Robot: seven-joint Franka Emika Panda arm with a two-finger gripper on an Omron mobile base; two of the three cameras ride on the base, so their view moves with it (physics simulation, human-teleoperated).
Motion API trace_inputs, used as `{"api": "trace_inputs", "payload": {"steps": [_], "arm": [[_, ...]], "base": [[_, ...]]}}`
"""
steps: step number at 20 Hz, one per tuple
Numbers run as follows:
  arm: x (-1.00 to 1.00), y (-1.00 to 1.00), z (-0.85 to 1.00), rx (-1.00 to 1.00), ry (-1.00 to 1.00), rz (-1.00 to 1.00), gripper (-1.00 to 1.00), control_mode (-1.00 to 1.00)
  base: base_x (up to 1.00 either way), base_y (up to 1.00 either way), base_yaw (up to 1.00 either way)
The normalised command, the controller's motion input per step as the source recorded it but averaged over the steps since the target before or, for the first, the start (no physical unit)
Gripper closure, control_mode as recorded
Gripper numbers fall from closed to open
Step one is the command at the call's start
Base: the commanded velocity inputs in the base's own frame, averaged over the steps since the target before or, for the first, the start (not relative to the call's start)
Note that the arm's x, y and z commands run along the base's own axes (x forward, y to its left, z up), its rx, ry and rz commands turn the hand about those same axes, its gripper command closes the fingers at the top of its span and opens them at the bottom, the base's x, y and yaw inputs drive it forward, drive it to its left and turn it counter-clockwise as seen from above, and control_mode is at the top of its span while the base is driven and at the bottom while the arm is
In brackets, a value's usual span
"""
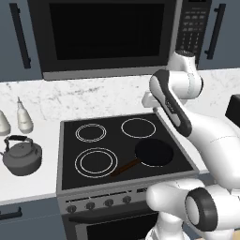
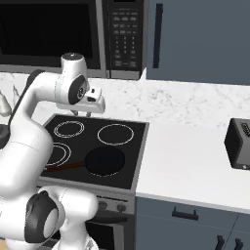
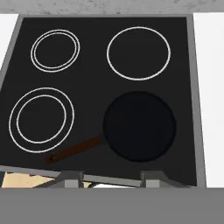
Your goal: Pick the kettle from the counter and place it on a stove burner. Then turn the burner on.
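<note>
Step in hand: approach, before any pick. The kettle (image 1: pixel 21 156) sits upright on the tabletop (image 1: pixel 33 187), left of the stove (image 1: pixel 70 185) and just clear of its edge, handle arched over the lid. Two pale bottles (image 1: pixel 24 117) stand behind it, near the backsplash.

The pincer (image 2: pixel 81 113) hangs above the stove, pointing down, well apart from the kettle. In the hand view its tips (image 3: pixel 73 178) stand apart with nothing between them; the stovetop lies below. Pincer empty, partly open.

Stove layout: four ringed burners. The front right one is taken by a black pan (image 1: pixel 154 152), its brown handle pointing toward the front left burner (image 1: pixel 96 162). The front left and both rear burners are free. Knobs (image 1: pixel 108 202) run along the stove's front panel, four visible in the left base view.

Judgement on the next move: swing the arm left, out over the tabletop, and bring the pincer down over the kettle's handle, the likeliest grip point. The jaws look wide enough for the handle as they stand. Keep clear of the bottles behind. The front left burner looks the nearest free target, but the pan handle reaches close to it, so the placement needs care. Burner knob comes last; which knob serves which burner I cannot tell.
</note>
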Motion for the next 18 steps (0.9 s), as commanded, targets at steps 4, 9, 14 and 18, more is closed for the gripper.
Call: {"api": "trace_inputs", "payload": {"steps": [4, 9, 14, 18], "arm": [[-0.03, 0.16, -0.16, 0.00, -0.03, 0.02, -1.00, -1.00], [-0.30, 0.57, -0.17, 0.00, -0.27, 0.12, -1.00, -1.00], [-0.19, 0.65, -0.28, 0.00, -0.21, 0.15, -1.00, -1.00], [-0.12, 0.54, -0.23, 0.00, -0.09, 0.15, -1.00, -1.00]], "base": [[0.00, 0.00, 0.00], [0.00, 0.00, 0.00], [0.00, 0.00, 0.00], [0.00, 0.00, 0.00]]}}
